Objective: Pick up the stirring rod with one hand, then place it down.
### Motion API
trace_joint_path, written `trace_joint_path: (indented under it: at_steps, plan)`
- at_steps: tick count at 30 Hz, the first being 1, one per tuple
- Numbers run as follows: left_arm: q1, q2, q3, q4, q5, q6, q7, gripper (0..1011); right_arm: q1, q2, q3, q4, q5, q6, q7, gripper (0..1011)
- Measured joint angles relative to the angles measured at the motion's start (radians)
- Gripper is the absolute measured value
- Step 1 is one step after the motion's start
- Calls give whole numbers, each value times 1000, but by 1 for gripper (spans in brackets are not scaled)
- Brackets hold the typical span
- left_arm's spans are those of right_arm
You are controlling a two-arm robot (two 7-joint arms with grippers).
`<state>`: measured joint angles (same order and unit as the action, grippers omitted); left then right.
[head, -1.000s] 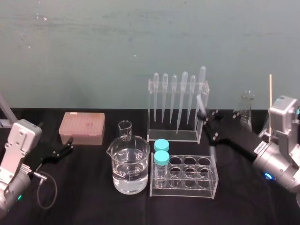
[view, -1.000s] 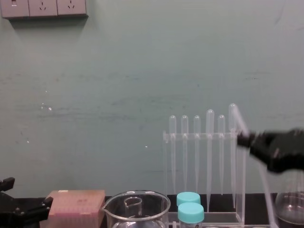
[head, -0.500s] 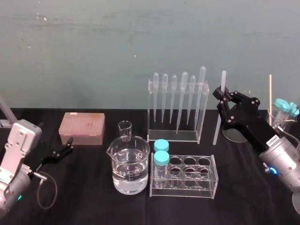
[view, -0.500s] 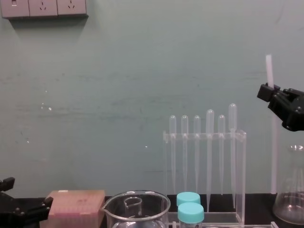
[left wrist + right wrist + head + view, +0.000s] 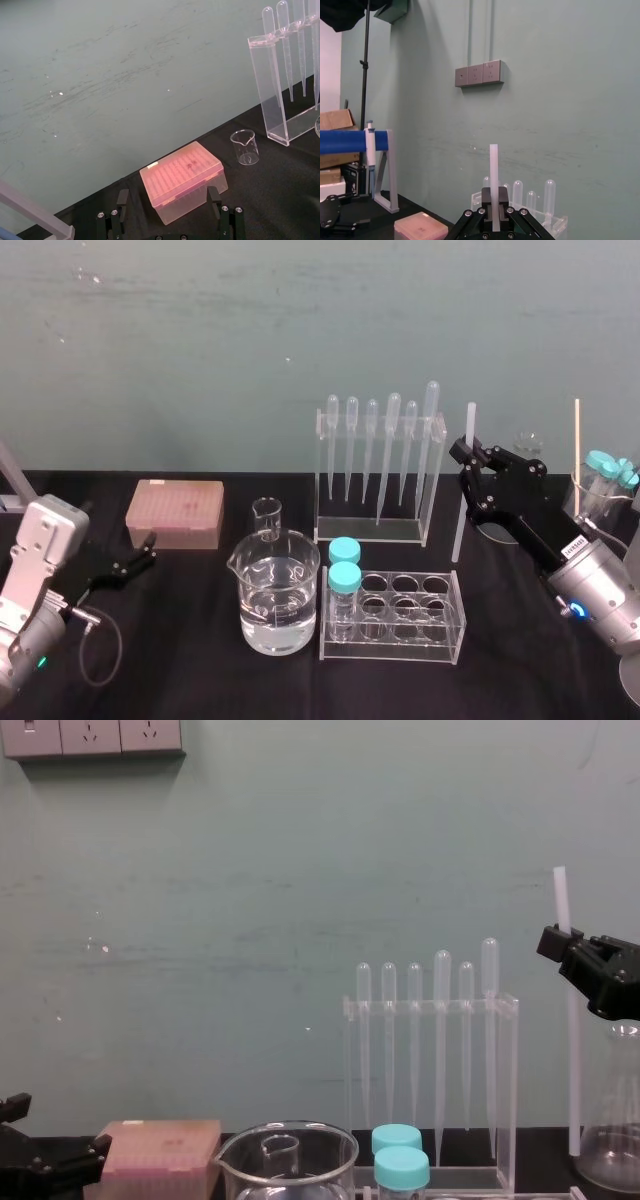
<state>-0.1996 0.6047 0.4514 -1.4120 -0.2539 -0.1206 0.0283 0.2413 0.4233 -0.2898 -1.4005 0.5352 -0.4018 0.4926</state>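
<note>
The stirring rod is a thin translucent-white stick, held upright just right of the pipette rack. My right gripper is shut on its upper part, with a short length sticking out above the fingers. The chest view shows the stirring rod hanging down from the right gripper, its lower end near the table beside a glass flask. In the right wrist view the stirring rod rises between the closed fingers of the right gripper. My left gripper rests open at the table's left.
A water-filled beaker and a small beaker stand at centre. A clear tube rack holds two blue-capped tubes. A pink tip box sits left. Blue-capped tubes and a thin wooden stick are at far right.
The rod went from tilted and low in front of the pipette rack to upright at the rack's right. Over the last half second it came down a little. The left arm stayed still.
</note>
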Motion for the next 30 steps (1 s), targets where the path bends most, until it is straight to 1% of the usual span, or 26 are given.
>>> trace_joint_path:
  at_steps: [30]
  plan:
    - [0, 0, 0, 0, 0, 0, 0, 1000, 0, 2, -1, -1, 6, -4, 1, 69]
